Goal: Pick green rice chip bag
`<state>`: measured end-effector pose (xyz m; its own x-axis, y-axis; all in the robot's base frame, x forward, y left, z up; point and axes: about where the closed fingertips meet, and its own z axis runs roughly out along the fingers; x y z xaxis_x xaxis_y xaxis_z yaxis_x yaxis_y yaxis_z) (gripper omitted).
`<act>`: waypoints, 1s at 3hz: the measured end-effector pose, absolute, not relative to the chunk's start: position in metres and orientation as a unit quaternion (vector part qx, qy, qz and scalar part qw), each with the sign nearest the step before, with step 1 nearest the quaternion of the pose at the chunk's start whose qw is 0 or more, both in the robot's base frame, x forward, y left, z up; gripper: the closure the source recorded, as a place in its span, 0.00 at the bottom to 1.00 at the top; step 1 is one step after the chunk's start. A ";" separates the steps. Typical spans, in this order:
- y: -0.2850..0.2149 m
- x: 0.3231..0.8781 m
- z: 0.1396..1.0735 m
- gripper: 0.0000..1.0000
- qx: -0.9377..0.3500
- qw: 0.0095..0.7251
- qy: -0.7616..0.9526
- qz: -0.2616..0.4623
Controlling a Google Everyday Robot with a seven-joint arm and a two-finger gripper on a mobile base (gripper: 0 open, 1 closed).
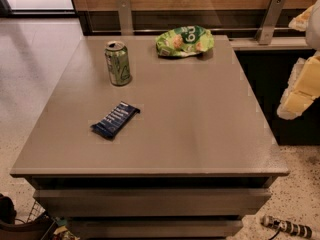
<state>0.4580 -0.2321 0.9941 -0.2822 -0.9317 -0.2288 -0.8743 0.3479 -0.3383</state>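
The green rice chip bag (184, 41) lies flat at the far edge of the grey table (200, 129), slightly right of centre. It is bright green with white lettering and pale chip pictures. My gripper (299, 88) shows as pale white and yellowish parts at the right edge of the view, beyond the table's right side. It hangs well to the right of the bag and touches nothing on the table.
A green drink can (118, 63) stands upright at the far left of the table. A dark blue wrapped bar (115, 119) lies flat nearer the front left. A wood-panelled wall with metal brackets (270, 19) runs behind the table. Speckled floor lies to the left.
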 end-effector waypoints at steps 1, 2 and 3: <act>-0.259 0.509 1.003 0.00 -0.532 0.235 0.807 -0.102; -0.262 0.604 1.017 0.00 -0.524 0.316 0.784 -0.106; -0.234 0.677 1.018 0.00 -0.525 0.391 0.753 -0.064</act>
<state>0.6771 -0.2344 1.0176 -0.1426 -0.8407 -0.5224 -0.7412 0.4404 -0.5065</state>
